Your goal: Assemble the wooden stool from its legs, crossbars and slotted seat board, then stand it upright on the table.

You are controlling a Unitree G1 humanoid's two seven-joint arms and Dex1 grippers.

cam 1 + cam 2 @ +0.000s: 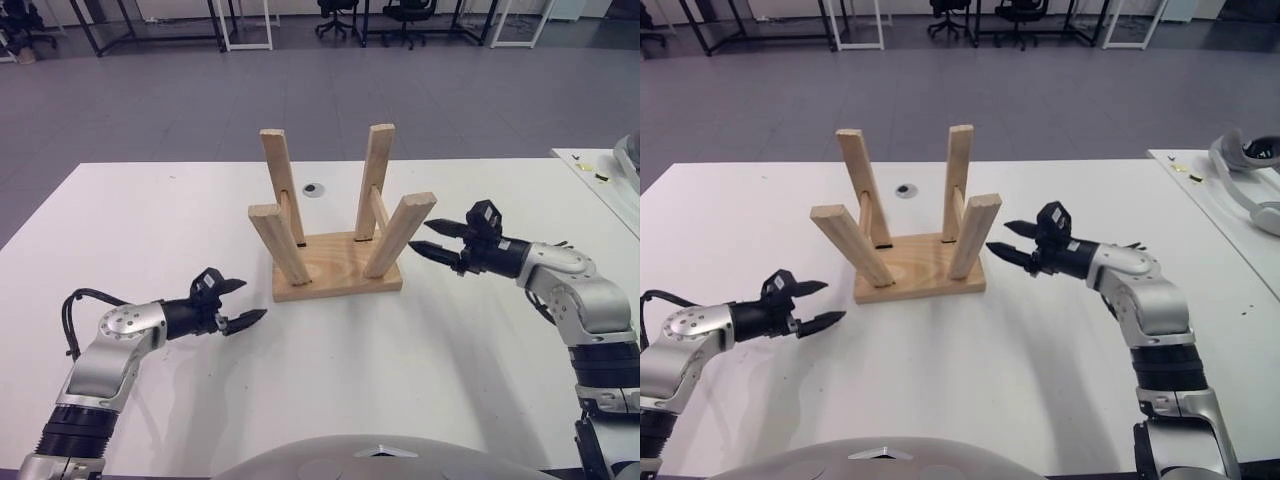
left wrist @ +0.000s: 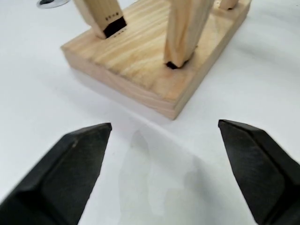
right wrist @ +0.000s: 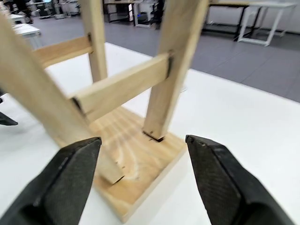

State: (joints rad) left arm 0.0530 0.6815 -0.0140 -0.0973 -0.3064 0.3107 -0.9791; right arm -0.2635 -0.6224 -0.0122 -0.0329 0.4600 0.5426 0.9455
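**A:** Where's the stool?

**B:** Mid-counter, upside down. The seat board lies flat, the four legs point up, and the crossbars sit between them. I'd say only the flip is left.

**A:** How best?

**B:** Take two opposite legs low, near the board. Pinch evenly and turn both wrists together, so nothing pulls out of its slot.

**A:** And the arms?

**B:** The left tool sits low near the board's front left corner, spread wide. The right tool is level, just beside the right front leg, also spread and holding nothing.
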